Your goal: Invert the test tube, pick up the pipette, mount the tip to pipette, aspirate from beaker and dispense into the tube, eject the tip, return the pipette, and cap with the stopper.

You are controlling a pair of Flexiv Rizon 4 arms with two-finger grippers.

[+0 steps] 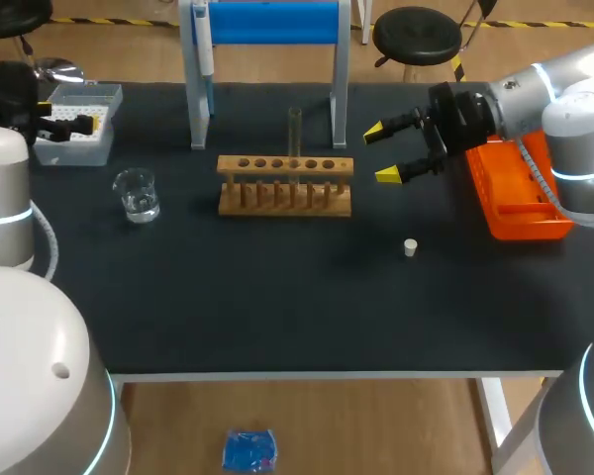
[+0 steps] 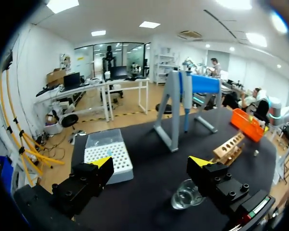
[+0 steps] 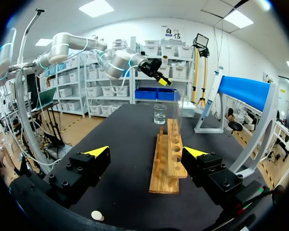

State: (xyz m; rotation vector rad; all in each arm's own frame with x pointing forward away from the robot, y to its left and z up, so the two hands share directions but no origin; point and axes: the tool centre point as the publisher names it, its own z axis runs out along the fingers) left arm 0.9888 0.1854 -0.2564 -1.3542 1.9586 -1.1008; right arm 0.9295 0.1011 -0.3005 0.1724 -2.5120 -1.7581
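While both grippers stand with fingers apart, the right gripper [image 1: 380,153] hangs near one end of the wooden rack [image 1: 285,185]. Rack: one glass test tube [image 1: 295,129] standing in a middle hole. Stopper [image 1: 410,247]: loose on the table. Beaker [image 1: 137,194]: clear liquid, just ahead of the left gripper [image 2: 150,162]. Pipette [image 1: 204,40]: hung on its stand [image 1: 267,22].
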